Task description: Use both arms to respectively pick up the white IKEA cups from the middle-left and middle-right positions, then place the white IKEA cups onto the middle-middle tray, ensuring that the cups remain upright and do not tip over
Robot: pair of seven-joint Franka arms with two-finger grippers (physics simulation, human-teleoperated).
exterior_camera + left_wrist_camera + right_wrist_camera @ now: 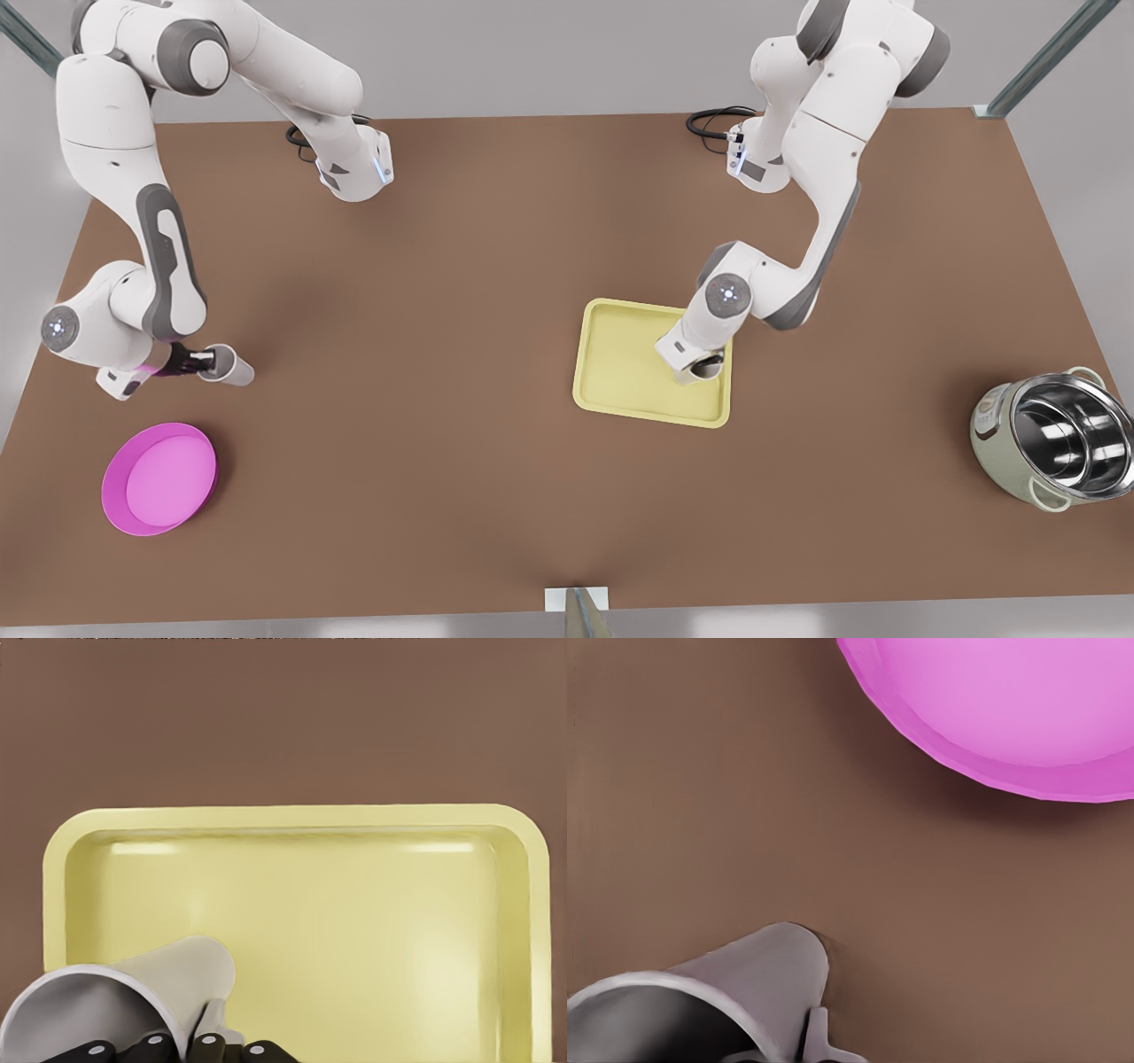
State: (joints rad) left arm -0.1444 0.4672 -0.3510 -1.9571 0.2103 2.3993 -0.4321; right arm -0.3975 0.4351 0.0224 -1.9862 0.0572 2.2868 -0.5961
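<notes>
Where grey walls begin, brown tabletop.

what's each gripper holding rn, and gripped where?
Left gripper: white cup over the tray, jaws straddling its rim wall. Right gripper: other cup near the magenta plate, same rim hold.

So the tray sits about mid-table, a bit toward the front view's right. One cup is over the tray's right edge, in the left gripper. The other cup is near the table's left edge, in the right gripper, with the plate just in front of it. The pot is at the right edge.
</notes>
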